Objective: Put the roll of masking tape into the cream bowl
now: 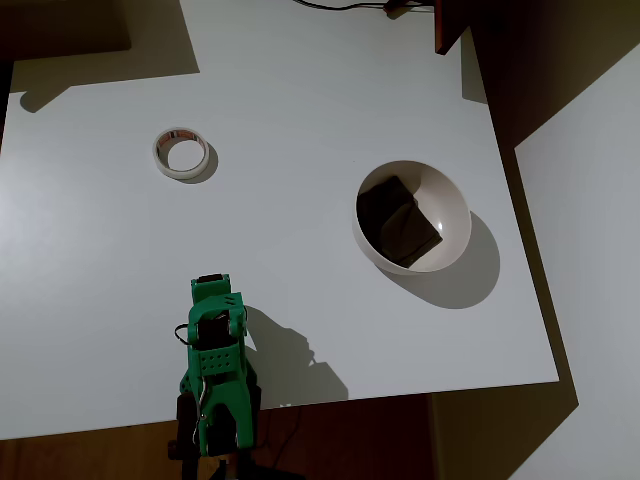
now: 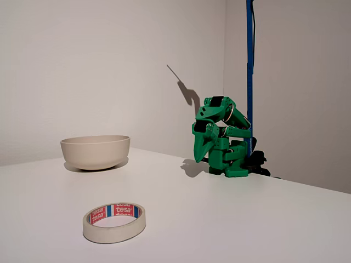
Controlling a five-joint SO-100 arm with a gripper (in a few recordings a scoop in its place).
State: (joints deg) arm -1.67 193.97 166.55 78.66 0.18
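The roll of masking tape point(image 1: 181, 153) lies flat on the white table at the upper left of the overhead view; in the fixed view it sits close to the camera point(image 2: 114, 222), with red and blue print on its inner core. The cream bowl point(image 1: 440, 190) stands to the right of centre and rests well apart from the tape point(image 2: 95, 150). My green arm is folded up at the table's near edge. Its gripper point(image 1: 212, 300) point(image 2: 199, 156) points down, shut and holding nothing, far from both tape and bowl.
A dark square block point(image 1: 398, 222) lies inside the bowl. A blue pole point(image 2: 249, 71) rises behind the arm's base. The table's right edge point(image 1: 520, 250) runs close to the bowl. A dark brown object point(image 1: 450, 25) and a cable sit at the top edge.
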